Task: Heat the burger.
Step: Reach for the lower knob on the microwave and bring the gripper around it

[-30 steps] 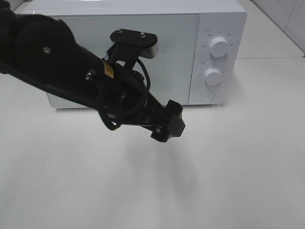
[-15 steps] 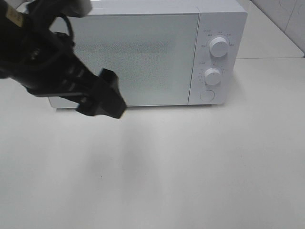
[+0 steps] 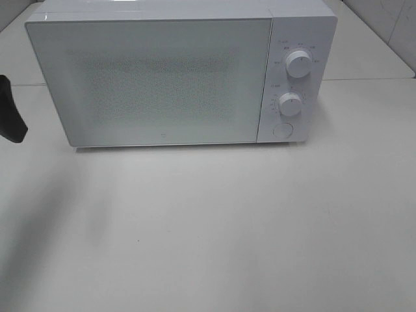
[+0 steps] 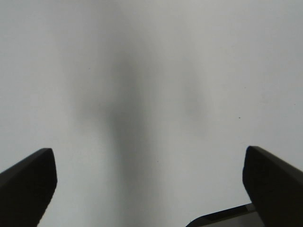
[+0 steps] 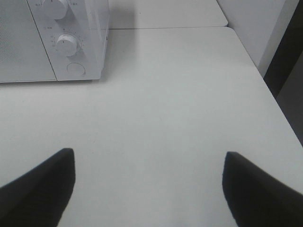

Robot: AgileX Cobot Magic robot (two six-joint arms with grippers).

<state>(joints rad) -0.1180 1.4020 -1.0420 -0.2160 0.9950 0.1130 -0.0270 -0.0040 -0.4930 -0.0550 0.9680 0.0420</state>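
Observation:
The burger is out of view in every frame. A white microwave (image 3: 169, 78) stands at the back of the white table with its door shut; the frosted door hides the inside. It also shows in the right wrist view (image 5: 28, 52). My left gripper (image 4: 151, 184) is open and empty over bare table. Only a black tip of the left arm (image 3: 12, 118) shows at the far left edge of the high view. My right gripper (image 5: 147, 184) is open and empty, over the table to the right of the microwave.
The microwave's panel has two white knobs (image 3: 298, 64) (image 3: 290, 103) and a round button (image 3: 282, 129) below them. The white table (image 3: 227, 227) spreads in front. Its right edge (image 5: 265, 80) drops to a dark gap beside a wall.
The left arm, which reached across the front of the microwave door, has swung left and almost out of the high view. The microwave has not moved.

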